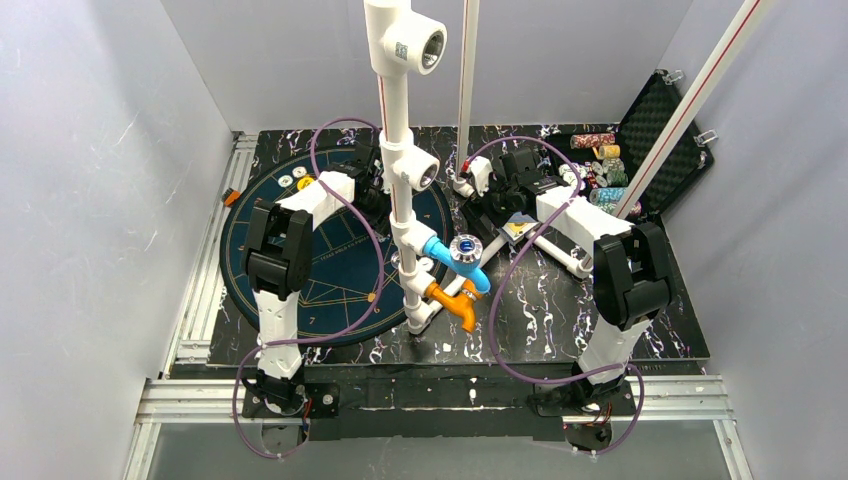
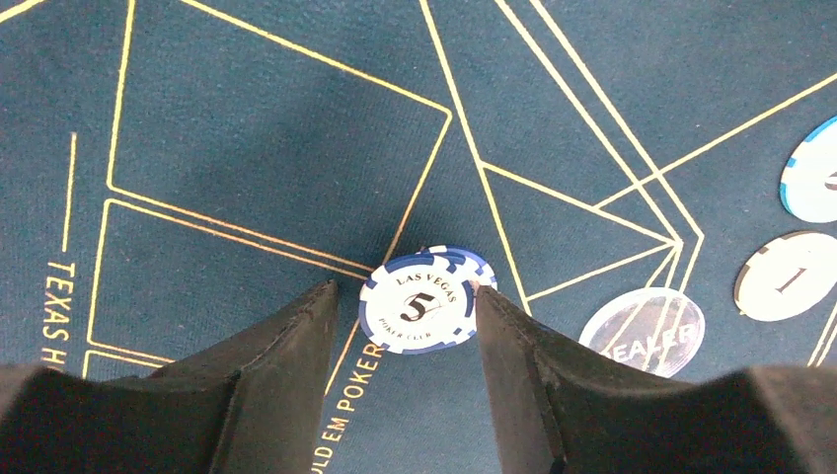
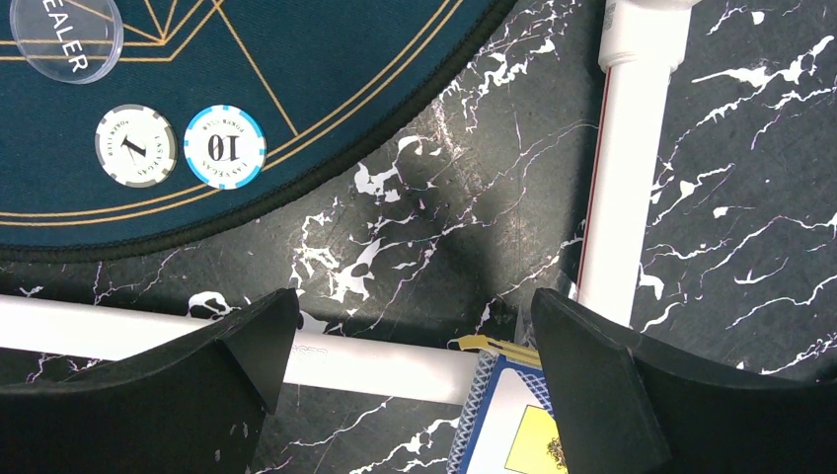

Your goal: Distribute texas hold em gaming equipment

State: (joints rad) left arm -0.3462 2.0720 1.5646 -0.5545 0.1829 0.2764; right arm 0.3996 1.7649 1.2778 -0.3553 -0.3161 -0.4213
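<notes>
Left gripper straddles the 5 chip on the mat, jaws released, gap at nine o'clock: placing it, I judge. Right gripper gapes empty, cards at six o'clock.

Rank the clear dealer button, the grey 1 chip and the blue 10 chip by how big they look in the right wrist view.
1. dealer button: the largest, even though the frame's edge cuts it off.
2. grey 1 chip and blue 10 chip: they look the same size, so I won't rank one above the other.
</notes>
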